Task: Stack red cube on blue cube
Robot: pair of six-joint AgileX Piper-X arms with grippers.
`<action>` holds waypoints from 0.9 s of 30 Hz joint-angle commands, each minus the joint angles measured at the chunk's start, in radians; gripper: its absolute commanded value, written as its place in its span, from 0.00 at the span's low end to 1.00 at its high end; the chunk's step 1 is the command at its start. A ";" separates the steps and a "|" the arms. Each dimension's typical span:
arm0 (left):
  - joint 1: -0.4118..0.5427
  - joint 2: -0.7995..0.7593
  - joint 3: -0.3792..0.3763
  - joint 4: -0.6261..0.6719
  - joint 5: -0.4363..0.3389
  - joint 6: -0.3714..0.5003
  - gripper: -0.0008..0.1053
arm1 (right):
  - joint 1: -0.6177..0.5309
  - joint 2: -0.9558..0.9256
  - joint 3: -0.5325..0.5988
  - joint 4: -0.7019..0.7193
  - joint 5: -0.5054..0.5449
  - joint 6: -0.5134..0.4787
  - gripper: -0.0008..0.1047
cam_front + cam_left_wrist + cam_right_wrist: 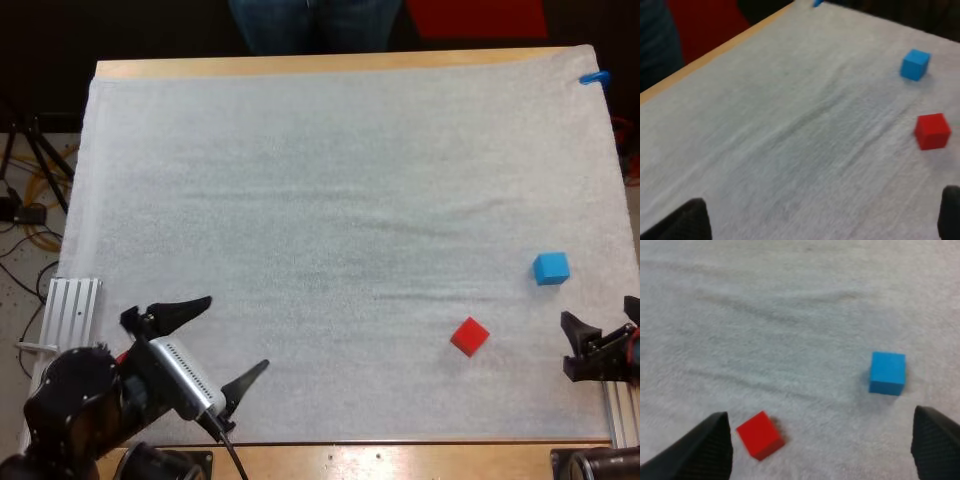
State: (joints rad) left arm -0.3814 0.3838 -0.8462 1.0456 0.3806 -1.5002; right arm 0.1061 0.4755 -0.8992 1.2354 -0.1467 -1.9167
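Red cube (pixel 469 336): sits flat on the white mat (pixel 300 200), near right part of the desk (pixel 300 66), turned corner-on to the mat's edges. Looks small, rigid and light. Its smooth faces may slip, so pinch two opposite flat faces at mid-height, squared to its rotation. Blue cube (pixel 550 268) lies apart from it, to the right and farther off. Right end effector (pixel 567 347) sits at the right edge, spread wide, holding nothing, close to both cubes. Left end effector (pixel 237 332) at near left, likewise spread and empty, well apart. A person's legs (pixel 315 20) stand beyond the far side.
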 commanded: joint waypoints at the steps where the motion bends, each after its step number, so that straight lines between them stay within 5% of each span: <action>1: -0.034 0.015 -0.022 0.003 0.005 0.006 0.83 | 0.023 0.019 -0.026 0.027 -0.015 -0.026 0.68; 10: -0.174 0.065 -0.064 0.053 0.005 0.006 0.83 | 0.200 0.135 -0.104 0.094 -0.060 -0.021 0.68; 27: -0.174 0.065 -0.064 0.048 0.005 0.006 0.83 | 0.353 0.457 -0.104 0.007 0.061 0.002 0.68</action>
State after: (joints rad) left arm -0.5536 0.4462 -0.9045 1.0981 0.3853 -1.4974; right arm 0.4573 0.9299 -0.9941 1.2516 -0.0856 -1.9055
